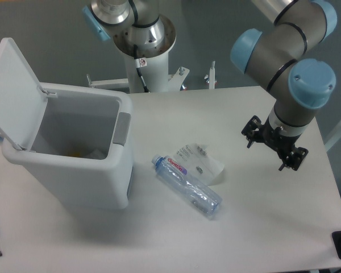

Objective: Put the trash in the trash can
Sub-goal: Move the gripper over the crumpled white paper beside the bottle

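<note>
Bottle [187, 185] lying flat on the counter [261, 227], just right of the open trash can [79, 170]; paper slip [202, 162] touching its far side; gripper [274, 147] hovering well right of both, fingers holding nothing, their spread unclear; risks: crinkled plastic rolling or slipping when pinched; slip being dragged along or left behind.

Red-blue label wrapping the clear plastic bottle [187, 185], lettering showing but too small for reading, dark print running across the crumpled white paper slip [201, 161], likewise illegible, no other markings appearing readable
</note>
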You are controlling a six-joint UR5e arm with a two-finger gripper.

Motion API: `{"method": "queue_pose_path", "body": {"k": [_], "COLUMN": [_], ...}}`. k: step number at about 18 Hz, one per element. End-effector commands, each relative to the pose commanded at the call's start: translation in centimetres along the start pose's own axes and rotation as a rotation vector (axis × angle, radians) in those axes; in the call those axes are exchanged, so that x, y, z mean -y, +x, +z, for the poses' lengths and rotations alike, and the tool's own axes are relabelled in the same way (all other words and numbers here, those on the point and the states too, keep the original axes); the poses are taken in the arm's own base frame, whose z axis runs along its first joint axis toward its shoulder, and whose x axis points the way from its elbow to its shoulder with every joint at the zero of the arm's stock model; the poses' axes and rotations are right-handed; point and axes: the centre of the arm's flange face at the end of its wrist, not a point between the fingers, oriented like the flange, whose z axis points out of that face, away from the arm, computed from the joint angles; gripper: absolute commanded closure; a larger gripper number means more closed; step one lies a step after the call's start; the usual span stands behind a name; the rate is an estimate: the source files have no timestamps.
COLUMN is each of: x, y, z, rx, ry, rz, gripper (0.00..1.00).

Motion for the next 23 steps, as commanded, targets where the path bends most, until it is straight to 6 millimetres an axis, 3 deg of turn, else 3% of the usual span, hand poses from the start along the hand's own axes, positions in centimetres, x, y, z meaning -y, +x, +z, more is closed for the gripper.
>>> {"method": "queue_pose_path", "body": {"k": [8,19,21,23], "x": [1.1,1.3,2.8,2.9], "y": [0.6,7.0,9.6,11.2], "z": [0.8,4.1,5.1,6.5], "rx": [-0.009,-0.086,-0.099,-0.087], "ry": [-0.005,-0.005,-0.013,-0.014], "rz": [0.008,-0.086,-0.095,-0.136], "gripper": [0.00,0.00,0.00,0.00]}}
